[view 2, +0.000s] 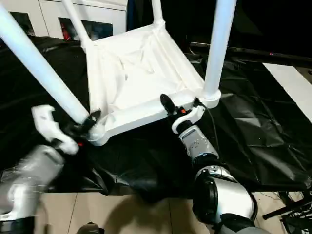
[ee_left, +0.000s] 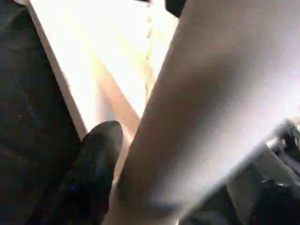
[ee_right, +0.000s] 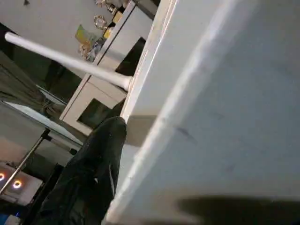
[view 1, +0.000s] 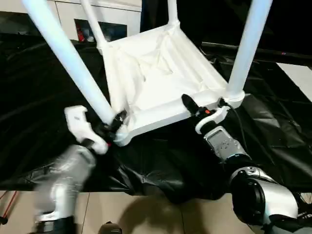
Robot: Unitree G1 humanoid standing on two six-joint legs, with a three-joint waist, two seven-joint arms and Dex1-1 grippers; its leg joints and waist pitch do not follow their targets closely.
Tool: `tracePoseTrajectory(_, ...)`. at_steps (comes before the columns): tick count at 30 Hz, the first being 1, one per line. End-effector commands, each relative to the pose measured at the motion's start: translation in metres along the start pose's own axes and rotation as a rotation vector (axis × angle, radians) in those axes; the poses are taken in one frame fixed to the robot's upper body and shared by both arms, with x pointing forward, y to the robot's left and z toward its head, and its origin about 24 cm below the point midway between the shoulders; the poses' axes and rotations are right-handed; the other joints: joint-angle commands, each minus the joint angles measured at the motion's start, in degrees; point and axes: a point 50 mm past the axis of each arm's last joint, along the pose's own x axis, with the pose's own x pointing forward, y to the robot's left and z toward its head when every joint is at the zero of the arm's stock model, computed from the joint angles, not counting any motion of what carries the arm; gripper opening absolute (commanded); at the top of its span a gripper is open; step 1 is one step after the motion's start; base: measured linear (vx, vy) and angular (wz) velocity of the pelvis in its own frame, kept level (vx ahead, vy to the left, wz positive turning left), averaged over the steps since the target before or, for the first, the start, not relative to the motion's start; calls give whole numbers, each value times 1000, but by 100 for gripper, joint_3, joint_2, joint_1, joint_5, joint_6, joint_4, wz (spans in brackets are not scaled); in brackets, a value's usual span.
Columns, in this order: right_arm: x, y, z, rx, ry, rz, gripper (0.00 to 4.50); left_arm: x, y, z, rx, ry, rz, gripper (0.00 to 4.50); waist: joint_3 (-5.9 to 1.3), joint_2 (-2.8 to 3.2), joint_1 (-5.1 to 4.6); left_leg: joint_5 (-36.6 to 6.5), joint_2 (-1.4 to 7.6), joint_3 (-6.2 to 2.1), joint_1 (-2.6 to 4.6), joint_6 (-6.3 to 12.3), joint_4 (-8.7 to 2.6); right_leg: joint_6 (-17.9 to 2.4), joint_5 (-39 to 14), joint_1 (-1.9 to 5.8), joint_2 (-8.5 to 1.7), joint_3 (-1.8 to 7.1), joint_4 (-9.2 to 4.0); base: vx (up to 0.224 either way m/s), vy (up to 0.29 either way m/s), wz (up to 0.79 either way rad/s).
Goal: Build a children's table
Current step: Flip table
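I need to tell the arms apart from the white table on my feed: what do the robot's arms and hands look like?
Both forearms are silver metal cylinders; the right forearm runs into a bulky silver-and-black rounded joint. Each wrist carries a white moulded plastic bracket. The left hand and right hand have black fingers, rounded at the tips. A small red mark sits at the right hand's base, with a thin dark cable beside it.

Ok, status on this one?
Left pincer at near-left leg base, right pincer on tabletop near rim. Table upside down, four legs in. Nothing in the way.
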Motion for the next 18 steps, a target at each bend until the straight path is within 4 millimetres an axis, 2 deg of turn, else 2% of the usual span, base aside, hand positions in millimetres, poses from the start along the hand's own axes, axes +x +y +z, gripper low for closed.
tracePoseTrajectory(1, 4, 9, 47, -139, -137, 12, 233, -8, 5, -2, 54, 49, -19, 366, -423, 128, -46, -548, 29, 76, 156, -27, -366, -1248, 251, 276, -181, 175, -284, 0, 0, 0)
tracePoseTrajectory(2, 3, 8, 50, -148, -146, 3, 233, -12, 9, -3, 95, 73, -15, 390, -420, 120, -45, -569, 27, 77, 162, -29, -368, -1239, 199, 270, -182, 174, -288, 0, 0, 0)
tracePoseTrajectory(5, 1, 7, 56, -181, -152, -7, 232, -16, 13, -3, 165, 107, -26, 399, -396, 143, -37, -908, 44, 84, 186, -120, -395, -1179, -194, 239, -191, 179, -320, 0, 0, 0)
tracePoseTrajectory(7, 0, 7, 63, -237, -158, -18, 232, -19, 13, -2, 265, 129, -66, 429, -394, 138, -22, -955, 44, 82, 184, -152, -400, -1150, -225, 241, -196, 182, -324, 0, 0, 0)
tracePoseTrajectory(9, -1, 7, 65, -255, -162, -21, 231, -20, 12, -2, 301, 140, -89, 437, -396, 130, -19, -930, 38, 71, 163, -143, -406, -1113, -249, 251, -201, 179, -321, 0, 0, 0)
tracePoseTrajectory(13, 1, 12, 70, -355, -155, -14, 230, -25, 3, -2, 358, 196, -224, 450, -392, 129, -45, -930, 32, 80, 152, -176, -404, -1180, -237, 241, -202, 185, -297, 0, 0, 0)
tracePoseTrajectory(14, 3, 14, 70, -405, -141, -19, 230, -28, -5, -2, 364, 223, -301, 450, -390, 125, -47, -961, 31, 79, 150, -182, -405, -1183, -286, 241, -207, 185, -302, 0, 0, 0)
tracePoseTrajectory(15, 3, 15, 70, -436, -132, -23, 230, -30, -11, -3, 367, 241, -352, 450, -393, 122, -56, -983, 31, 71, 134, -199, -412, -1180, -379, 252, -211, 181, -294, 0, 0, 0)
tracePoseTrajectory(16, 4, 16, 70, -476, -118, -41, 230, -32, -19, -3, 365, 266, -419, 450, -375, 112, -62, -1081, 32, 78, 145, -228, -416, -1171, -522, 230, -216, 185, -303, 0, 0, 0)
tracePoseTrajectory(18, 5, 16, 72, -515, -113, -76, 230, -36, -29, -5, 365, 300, -497, 450, -346, 130, -75, -1348, 30, 77, 157, -278, -434, -1129, -871, 200, -207, 193, -331, 0, 0, 0)
